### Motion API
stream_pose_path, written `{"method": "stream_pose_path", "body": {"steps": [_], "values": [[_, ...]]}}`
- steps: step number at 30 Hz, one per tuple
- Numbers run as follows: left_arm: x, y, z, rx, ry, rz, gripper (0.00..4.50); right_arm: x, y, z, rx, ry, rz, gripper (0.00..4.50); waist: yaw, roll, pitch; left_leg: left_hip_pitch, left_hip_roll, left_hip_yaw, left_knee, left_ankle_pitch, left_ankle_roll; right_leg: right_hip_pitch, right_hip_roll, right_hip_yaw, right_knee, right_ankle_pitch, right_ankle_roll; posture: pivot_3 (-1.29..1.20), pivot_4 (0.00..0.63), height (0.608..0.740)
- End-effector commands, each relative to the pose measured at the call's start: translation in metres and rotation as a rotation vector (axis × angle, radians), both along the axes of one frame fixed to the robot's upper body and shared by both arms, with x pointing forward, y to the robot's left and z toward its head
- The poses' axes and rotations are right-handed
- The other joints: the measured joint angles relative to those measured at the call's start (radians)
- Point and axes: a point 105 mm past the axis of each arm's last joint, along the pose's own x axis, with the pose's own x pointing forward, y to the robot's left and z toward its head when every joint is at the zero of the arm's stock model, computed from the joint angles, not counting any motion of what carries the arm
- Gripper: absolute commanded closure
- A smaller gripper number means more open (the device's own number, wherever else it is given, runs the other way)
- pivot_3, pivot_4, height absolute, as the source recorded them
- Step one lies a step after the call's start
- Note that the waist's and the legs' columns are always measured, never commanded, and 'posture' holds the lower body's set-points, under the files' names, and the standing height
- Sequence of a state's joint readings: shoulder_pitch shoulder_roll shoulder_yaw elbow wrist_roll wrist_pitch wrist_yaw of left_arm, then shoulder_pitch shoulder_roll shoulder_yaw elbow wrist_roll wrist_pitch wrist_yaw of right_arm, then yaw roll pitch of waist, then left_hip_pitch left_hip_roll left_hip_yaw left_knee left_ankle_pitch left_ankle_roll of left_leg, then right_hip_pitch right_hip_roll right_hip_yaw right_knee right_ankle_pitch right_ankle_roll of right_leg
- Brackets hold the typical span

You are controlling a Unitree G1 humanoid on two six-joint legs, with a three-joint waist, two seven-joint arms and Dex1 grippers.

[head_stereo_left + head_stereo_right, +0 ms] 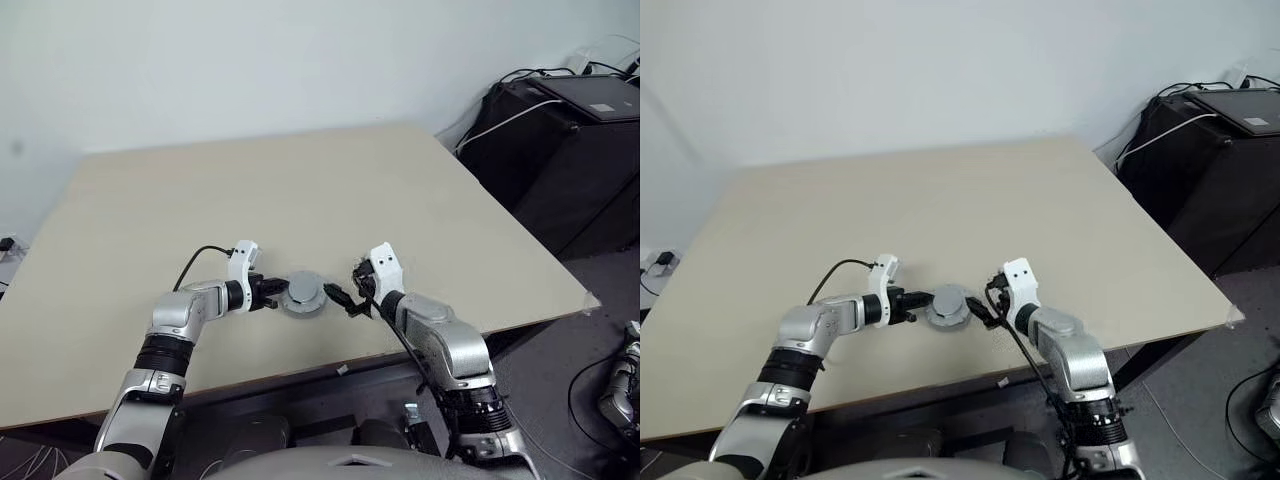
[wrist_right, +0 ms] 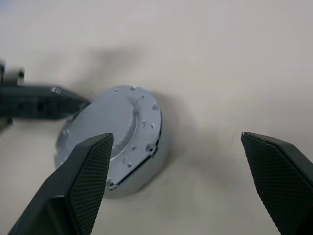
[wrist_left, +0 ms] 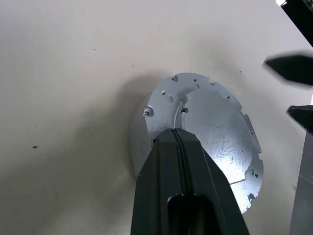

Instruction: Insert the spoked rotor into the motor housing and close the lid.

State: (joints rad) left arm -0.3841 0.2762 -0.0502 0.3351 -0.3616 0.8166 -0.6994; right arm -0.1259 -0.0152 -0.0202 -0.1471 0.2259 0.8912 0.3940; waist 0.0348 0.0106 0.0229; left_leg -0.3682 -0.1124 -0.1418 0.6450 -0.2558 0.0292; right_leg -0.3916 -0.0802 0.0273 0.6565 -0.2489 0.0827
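The round grey metal lid (image 1: pixel 303 292) already sits on top near the beige table's (image 1: pixel 300 190) front edge, my left gripper (image 1: pixel 273 292) pinched shut touching it, my right gripper (image 1: pixel 343 297) wide open beside it

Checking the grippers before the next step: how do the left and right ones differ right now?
The left gripper is shut, its tips against the lid; the right gripper is open wide, clear of it. The left reaches in from the lid's left, the right from its right. Both have black fingers.
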Motion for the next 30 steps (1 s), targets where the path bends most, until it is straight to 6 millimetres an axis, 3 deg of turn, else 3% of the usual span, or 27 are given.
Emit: {"method": "stream_pose_path", "body": {"steps": [1,11,18,30], "values": [[-0.005,-0.010,-0.004,0.004,0.019,-0.045,4.50,0.003,0.005,0.003,0.153,0.083,-0.096,0.02,0.001,0.000,0.000,0.000,0.000,0.000,0.000,0.000,0.000,0.000,0.000,0.000,0.000,0.000,0.000,0.00,0.000,0.740],[-0.005,-0.011,-0.005,0.002,0.017,-0.038,4.50,0.010,0.027,0.001,0.382,0.236,-0.146,0.02,0.000,0.001,0.000,0.000,0.000,0.000,0.000,0.000,0.000,0.000,0.000,0.000,0.000,0.001,-0.001,0.00,0.000,0.740],[-0.007,-0.010,-0.005,0.003,0.018,-0.033,4.50,0.008,0.047,0.014,0.548,0.295,-0.087,0.02,-0.002,0.001,0.000,0.000,-0.001,0.000,0.000,0.000,0.000,0.000,0.000,0.000,0.000,0.001,-0.002,0.00,0.000,0.740],[-0.008,-0.010,-0.004,0.000,0.014,-0.032,4.50,0.005,0.055,-0.003,0.507,0.370,-0.085,0.02,-0.006,0.002,0.000,0.000,-0.001,0.000,0.000,0.000,0.000,0.000,0.000,0.000,-0.001,0.001,-0.002,0.00,0.000,0.740]]}}
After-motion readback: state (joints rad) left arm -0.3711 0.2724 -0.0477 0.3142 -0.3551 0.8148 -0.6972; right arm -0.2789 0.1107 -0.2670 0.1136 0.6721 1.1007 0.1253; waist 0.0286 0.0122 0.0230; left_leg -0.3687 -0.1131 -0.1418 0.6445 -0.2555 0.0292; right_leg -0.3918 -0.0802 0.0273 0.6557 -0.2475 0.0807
